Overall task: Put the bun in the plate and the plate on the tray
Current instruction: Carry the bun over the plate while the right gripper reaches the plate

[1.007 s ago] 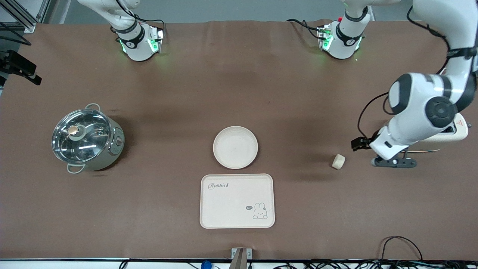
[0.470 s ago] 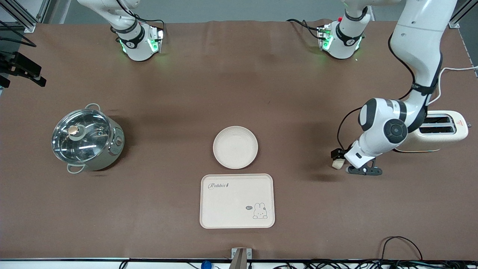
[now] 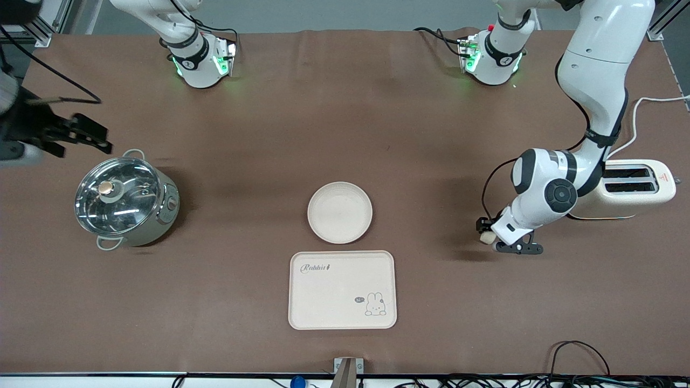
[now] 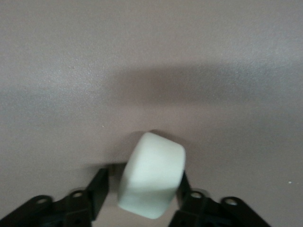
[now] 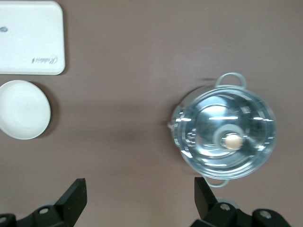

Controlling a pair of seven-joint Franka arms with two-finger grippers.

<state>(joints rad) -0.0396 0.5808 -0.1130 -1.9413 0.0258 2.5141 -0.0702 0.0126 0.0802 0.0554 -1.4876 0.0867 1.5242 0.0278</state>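
Front view: I had the left gripper (image 3: 487, 230) down at the bun (image 3: 488, 237) near the left arm's end of the table, while the empty plate (image 3: 339, 212) sat mid-table with the tray (image 3: 343, 289) closer to the front edge. Left wrist view showed the bun (image 4: 151, 175) between fingers (image 4: 98, 190) not visibly pressing it. Right wrist view showed my right gripper (image 5: 137, 198) wide open and empty, high over the table beside the lidded pot (image 5: 226, 138).
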